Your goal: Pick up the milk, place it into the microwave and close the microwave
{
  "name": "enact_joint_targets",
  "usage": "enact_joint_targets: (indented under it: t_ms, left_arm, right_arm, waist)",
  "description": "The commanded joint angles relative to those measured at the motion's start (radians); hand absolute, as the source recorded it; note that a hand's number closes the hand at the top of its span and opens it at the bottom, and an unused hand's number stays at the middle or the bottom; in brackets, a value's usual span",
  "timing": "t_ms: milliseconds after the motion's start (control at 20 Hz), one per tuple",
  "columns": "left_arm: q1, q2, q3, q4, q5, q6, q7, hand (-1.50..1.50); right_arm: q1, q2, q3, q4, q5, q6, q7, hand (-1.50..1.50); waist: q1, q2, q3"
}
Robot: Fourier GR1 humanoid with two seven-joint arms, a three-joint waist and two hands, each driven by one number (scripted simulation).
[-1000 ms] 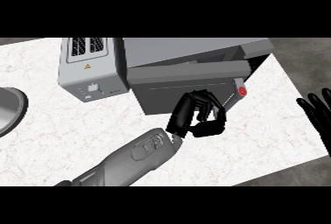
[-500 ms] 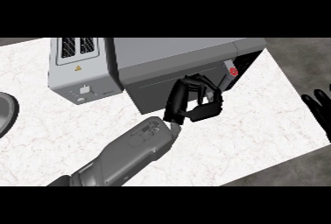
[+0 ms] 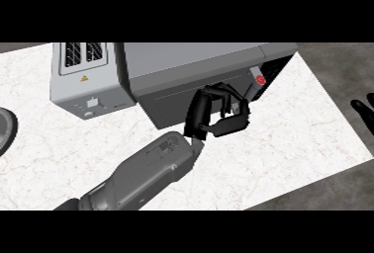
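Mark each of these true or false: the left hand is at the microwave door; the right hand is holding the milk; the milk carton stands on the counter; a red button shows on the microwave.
1. The left hand is at the microwave door. True.
2. The right hand holds the milk. False: it rests at the view's right edge, holding nothing.
3. The milk carton stands on the counter. False: no milk shows there.
4. A red button shows on the microwave. True.
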Motion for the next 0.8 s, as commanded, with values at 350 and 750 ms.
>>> enact_joint_targets:
  t_ms: [350, 750]
  left_arm:
    - [-0.070, 0.000, 0.055, 0.112, 0.067, -0.030, -0.071, 1.50]
    - [-0.081, 0.000, 0.046, 0.124, 0.101, -0.034, -0.115, 1.50]
  right_arm:
    - [-0.038, -0.032, -0.033, -0.016, -0.073, -0.008, 0.038, -1.50]
    - [-0.045, -0.060, -0.055, -0.014, -0.114, -0.003, 0.062, -1.50]
  waist:
    - [-0.006, 0.014, 0.000]
    - [-0.023, 0.015, 0.001]
